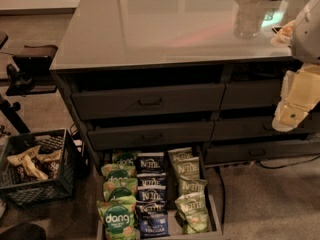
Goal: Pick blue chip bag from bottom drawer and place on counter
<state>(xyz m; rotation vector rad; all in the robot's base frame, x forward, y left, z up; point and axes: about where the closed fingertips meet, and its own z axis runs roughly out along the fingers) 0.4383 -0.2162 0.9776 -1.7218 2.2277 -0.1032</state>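
Note:
The bottom drawer [216,220] is pulled out at floor level and holds three columns of bags. Several dark navy Kettle blue chip bags [151,162] fill the middle column, with bright green dang bags [119,216] on the left and olive-green Kettle bags [189,186] on the right. The glossy grey counter [165,31] tops the cabinet. My gripper [291,111] hangs at the right edge of the camera view, beside the cabinet's right drawers, well above and to the right of the bags, holding nothing that I can see.
Two partly open grey drawers with bar handles [150,103] sit above the bottom drawer. A black crate of snacks [35,169] stands on the floor at left. A dark stand [25,69] is behind it. A clear container [247,19] sits on the counter's far right.

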